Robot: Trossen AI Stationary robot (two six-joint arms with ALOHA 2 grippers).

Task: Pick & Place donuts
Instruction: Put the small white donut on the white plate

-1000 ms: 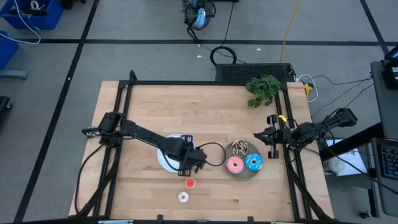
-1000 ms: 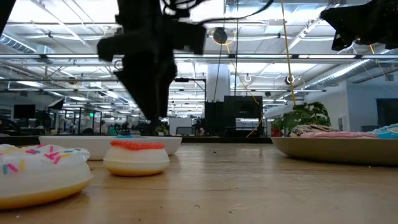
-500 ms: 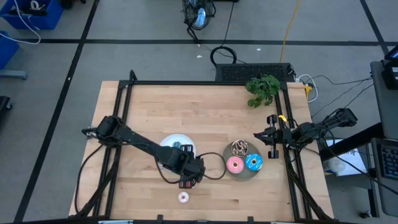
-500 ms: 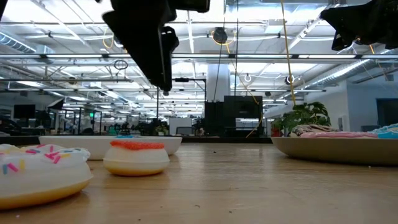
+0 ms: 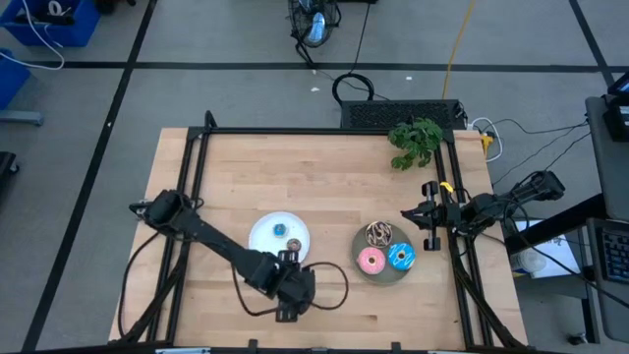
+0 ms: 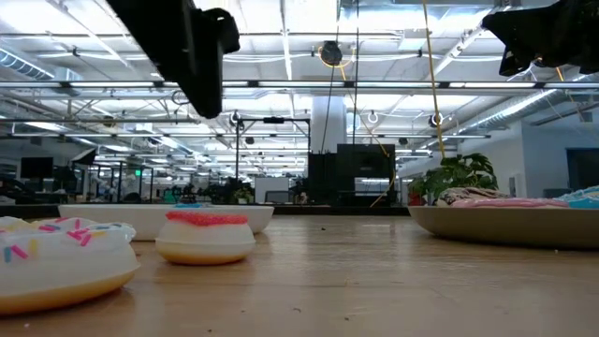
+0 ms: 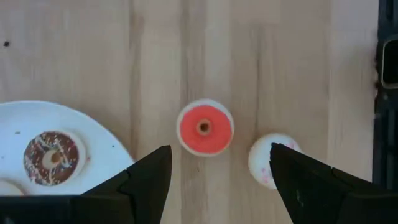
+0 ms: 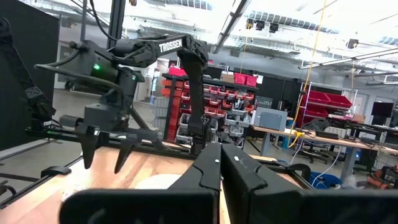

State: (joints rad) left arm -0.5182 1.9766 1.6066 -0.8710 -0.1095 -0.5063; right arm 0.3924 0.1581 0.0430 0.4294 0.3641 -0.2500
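Note:
My left gripper (image 5: 292,295) (image 7: 219,163) hangs open above the table's near middle, fingers pointing down, holding nothing. Below it lie two tiny donuts: a red-orange one (image 7: 205,127) (image 6: 206,236) and a whitish-pink one (image 7: 270,160) (image 6: 56,262), both flat on the wood and hidden under the gripper in the high view. A tiny brown donut (image 7: 51,157) and a tiny blue one (image 5: 278,230) lie on the white plate (image 5: 263,239). The speckled (image 5: 378,234), pink (image 5: 371,261) and blue (image 5: 400,257) donuts lie on the grey plate (image 5: 385,278). My right gripper (image 5: 413,214) (image 8: 221,168) waits shut at the right edge.
A green plant (image 5: 416,141) lies at the far right corner. A black frame (image 5: 324,131) runs round the table's edges. Bare wood spreads across the far half and at the near right.
My left gripper has gone from over the white plate's right side toward the table's near edge, rising a little and turning, and now hangs over the two tiny donuts on the wood. Its fingers have stayed open. No donut has moved.

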